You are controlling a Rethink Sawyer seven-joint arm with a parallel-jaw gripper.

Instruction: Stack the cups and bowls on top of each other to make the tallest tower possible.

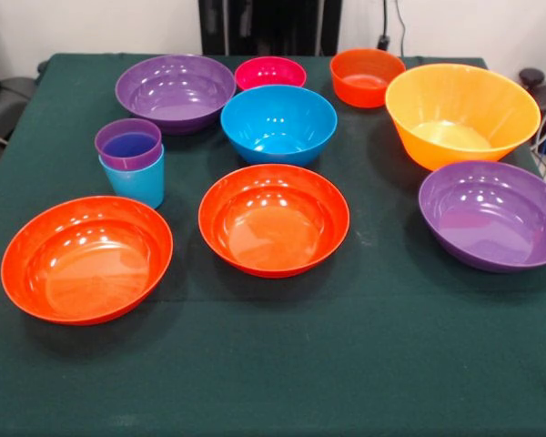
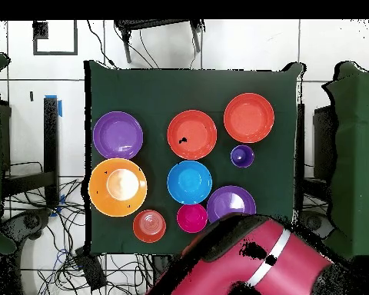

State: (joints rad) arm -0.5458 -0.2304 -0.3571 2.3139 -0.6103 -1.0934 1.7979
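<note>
Front view: camera sits low across the green table (image 1: 364, 364), facing its far edge at close range, angled downward. Overhead view: camera looks straight down from high up, table (image 2: 153, 88) filling centre frame. Both 2 views share the tabletop and its bowls.

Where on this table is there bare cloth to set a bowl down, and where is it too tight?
Bare cloth runs along the front edge of the table, below the two orange-red bowls and the nearer purple bowl. The back half is crowded: blue bowl, pink bowl, small orange bowl, yellow-orange bowl sit close together.
</note>
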